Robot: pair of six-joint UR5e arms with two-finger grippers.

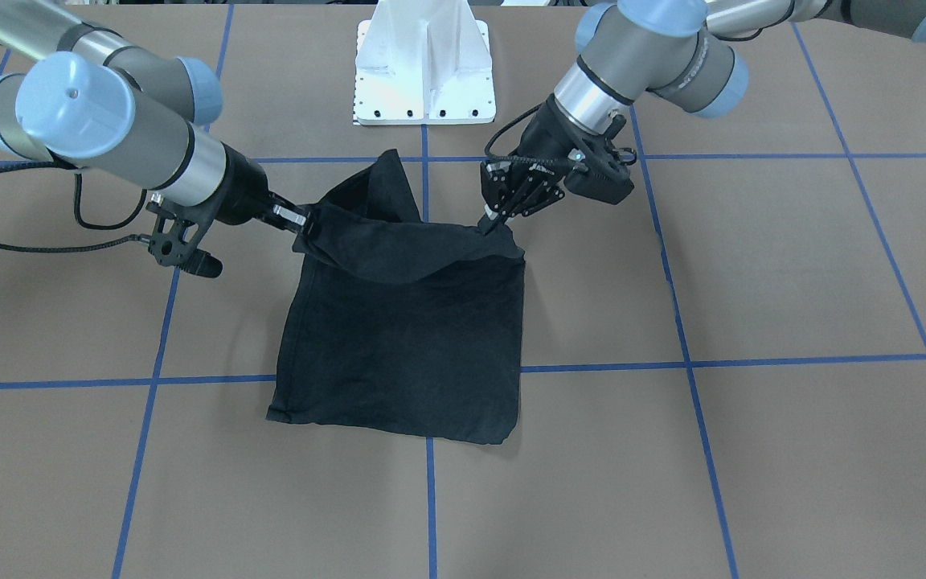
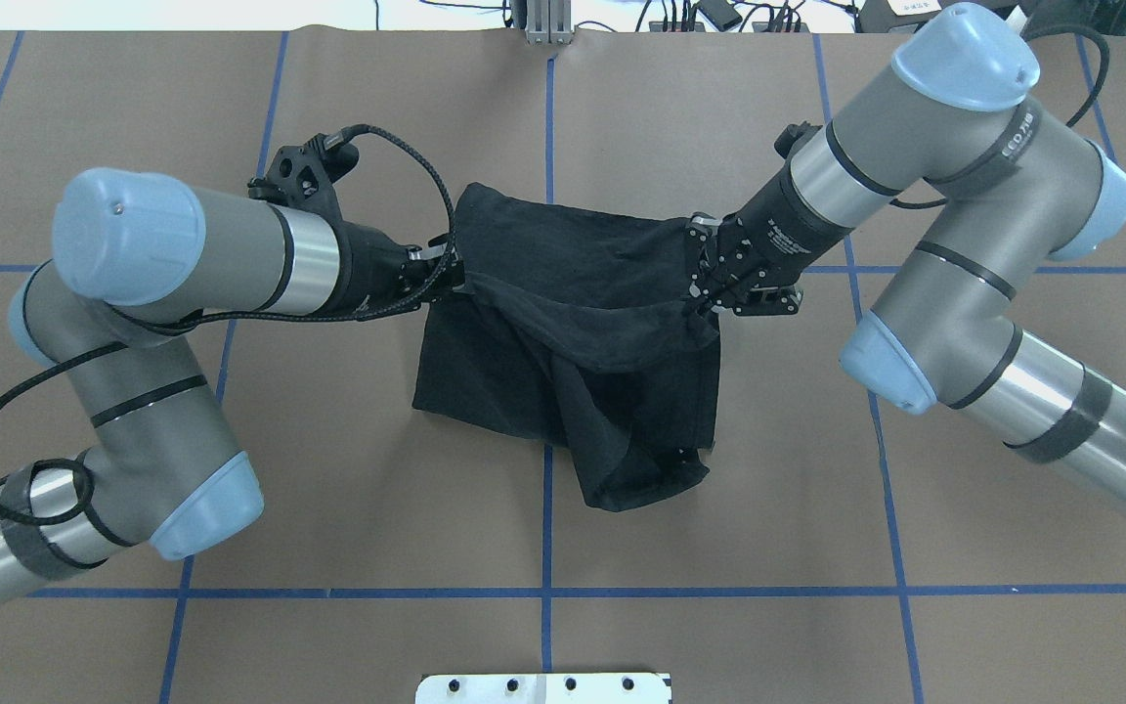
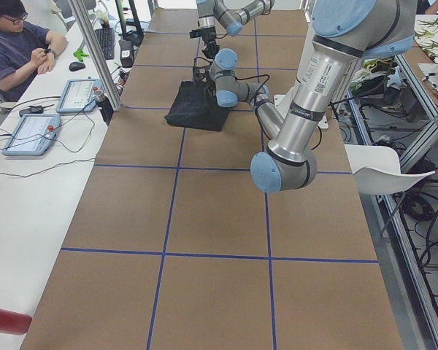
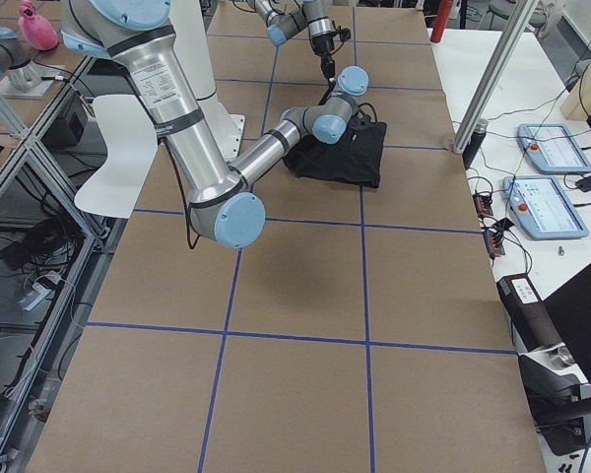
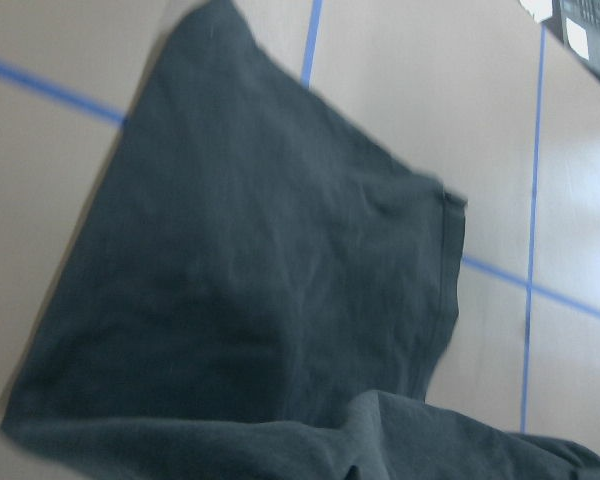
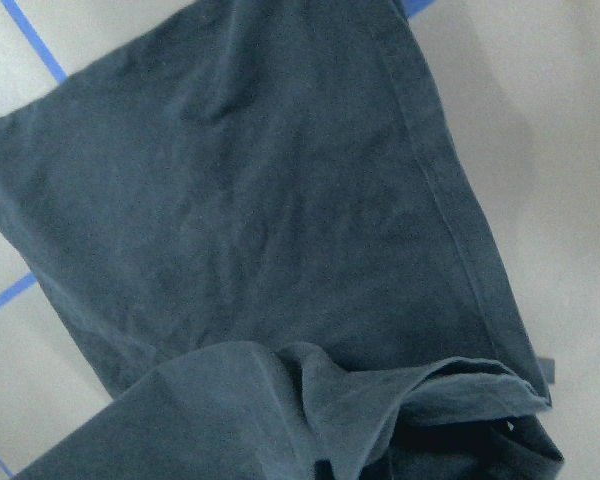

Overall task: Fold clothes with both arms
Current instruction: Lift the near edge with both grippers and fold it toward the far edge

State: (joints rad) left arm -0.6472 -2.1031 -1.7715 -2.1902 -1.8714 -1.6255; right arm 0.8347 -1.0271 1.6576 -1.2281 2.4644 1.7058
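Overhead exterior | black T-shirt (image 2: 573, 293): likely limp, light; best taken at hem corners | left gripper (image 2: 441, 277), right gripper (image 2: 698, 291): both pinching its lifted edge

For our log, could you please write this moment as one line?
left gripper: shut on T-shirt; right gripper: shut on T-shirt; held edge raised

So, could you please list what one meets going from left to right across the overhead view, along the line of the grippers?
left arm → left gripper → black T-shirt → right gripper → right arm
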